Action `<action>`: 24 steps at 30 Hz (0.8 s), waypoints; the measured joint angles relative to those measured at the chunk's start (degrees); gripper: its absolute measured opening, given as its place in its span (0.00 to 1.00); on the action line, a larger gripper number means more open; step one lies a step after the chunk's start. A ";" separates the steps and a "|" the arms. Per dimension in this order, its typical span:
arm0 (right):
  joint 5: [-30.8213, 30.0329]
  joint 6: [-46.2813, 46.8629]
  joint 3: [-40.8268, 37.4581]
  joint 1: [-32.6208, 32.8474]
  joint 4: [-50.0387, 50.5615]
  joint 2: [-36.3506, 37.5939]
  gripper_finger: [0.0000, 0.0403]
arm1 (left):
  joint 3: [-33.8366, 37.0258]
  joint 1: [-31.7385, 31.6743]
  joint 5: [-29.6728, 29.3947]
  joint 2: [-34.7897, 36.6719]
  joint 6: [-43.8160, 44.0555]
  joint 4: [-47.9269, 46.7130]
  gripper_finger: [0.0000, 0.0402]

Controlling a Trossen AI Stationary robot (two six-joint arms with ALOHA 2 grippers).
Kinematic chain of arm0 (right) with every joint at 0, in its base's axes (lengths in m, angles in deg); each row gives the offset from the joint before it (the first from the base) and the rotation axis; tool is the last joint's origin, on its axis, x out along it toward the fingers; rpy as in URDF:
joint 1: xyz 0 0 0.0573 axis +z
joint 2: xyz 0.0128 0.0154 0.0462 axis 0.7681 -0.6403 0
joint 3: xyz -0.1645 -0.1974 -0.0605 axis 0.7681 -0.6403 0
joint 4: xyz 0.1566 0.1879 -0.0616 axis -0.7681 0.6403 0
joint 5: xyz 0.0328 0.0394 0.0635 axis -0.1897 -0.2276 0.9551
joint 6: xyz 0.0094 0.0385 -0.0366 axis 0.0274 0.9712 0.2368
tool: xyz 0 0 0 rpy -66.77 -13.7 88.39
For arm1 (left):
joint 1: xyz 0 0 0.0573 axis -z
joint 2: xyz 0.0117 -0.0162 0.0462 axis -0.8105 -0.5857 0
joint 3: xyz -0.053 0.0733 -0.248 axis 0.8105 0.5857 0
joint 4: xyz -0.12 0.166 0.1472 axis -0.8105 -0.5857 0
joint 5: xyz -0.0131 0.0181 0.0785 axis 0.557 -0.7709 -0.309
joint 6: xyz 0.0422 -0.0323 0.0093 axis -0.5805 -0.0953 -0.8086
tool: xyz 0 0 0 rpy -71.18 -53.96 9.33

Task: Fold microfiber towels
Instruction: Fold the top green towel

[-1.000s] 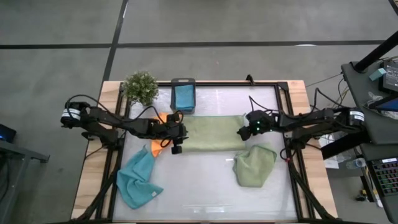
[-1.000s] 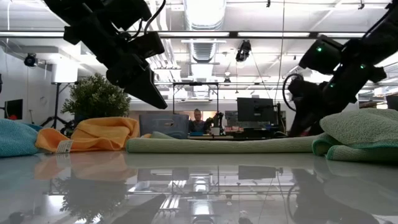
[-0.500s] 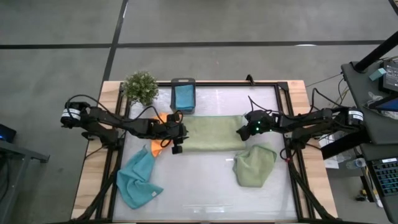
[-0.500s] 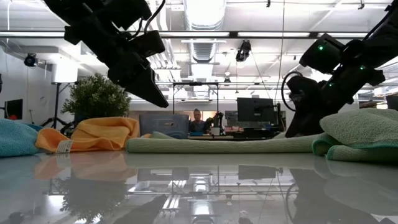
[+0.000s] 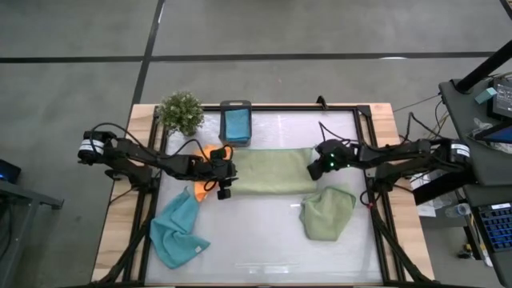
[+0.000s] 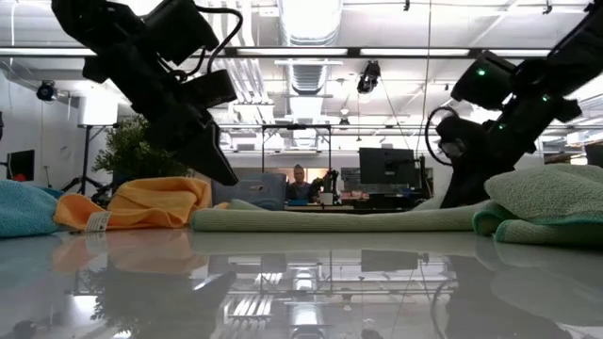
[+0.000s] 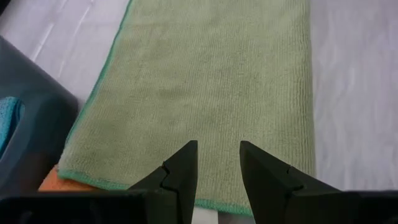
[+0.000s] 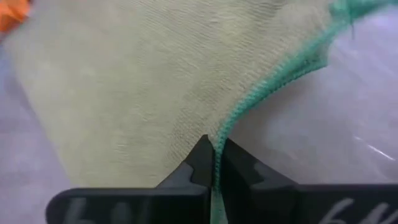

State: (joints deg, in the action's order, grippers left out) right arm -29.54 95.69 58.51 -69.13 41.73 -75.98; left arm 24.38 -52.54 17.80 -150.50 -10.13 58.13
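Note:
A sage green towel [image 5: 272,170], folded into a long strip, lies flat across the table's middle. My right gripper [image 5: 313,169] is at its right end, shut on its hemmed edge [image 8: 214,144]. My left gripper [image 5: 223,190] hangs open a little above the strip's left end [image 7: 217,152], touching nothing. An orange towel [image 5: 205,152] lies bunched under the left arm. A blue towel [image 5: 178,232] lies crumpled near the front left, and a second green towel [image 5: 326,213] lies crumpled at the front right. My right gripper pinches the green towel's teal-stitched edge [image 8: 232,119] at the strip's right end between its two fingertips. It comes slanting down from the table's right side. Whether it has one layer or several I cannot tell. The towel lies on the table.
A small dark grey box [image 5: 235,105] holding a blue cloth stands at the far edge, with a potted plant [image 5: 181,112] to its left. The glossy tabletop [image 5: 256,240] is bare between the two crumpled towels. A person sits in the room far behind the table [image 6: 300,179].
My right gripper has shut on the green towel's right end without shifting. My left gripper has sunk a little toward the strip's left end and drawn slightly toward the table's left edge, staying open. The towels have not moved.

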 joint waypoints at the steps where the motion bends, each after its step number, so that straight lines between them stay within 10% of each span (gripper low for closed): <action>1: -0.59 -0.85 1.32 -0.22 3.01 0.33 0.02 | -0.02 0.00 0.00 0.00 0.00 0.07 0.26; 13: -19.85 -12.57 22.89 -0.23 43.64 1.11 0.02 | -0.04 0.00 0.00 -0.02 0.00 0.80 0.26; 24: -9.89 -13.08 32.05 0.27 41.88 -2.64 0.02 | 0.00 0.00 0.18 -5.17 -0.07 6.01 0.26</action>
State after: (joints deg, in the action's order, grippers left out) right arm -39.44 82.61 90.56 -68.85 83.62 -78.62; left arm 24.38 -52.54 17.99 -155.67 -10.19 64.14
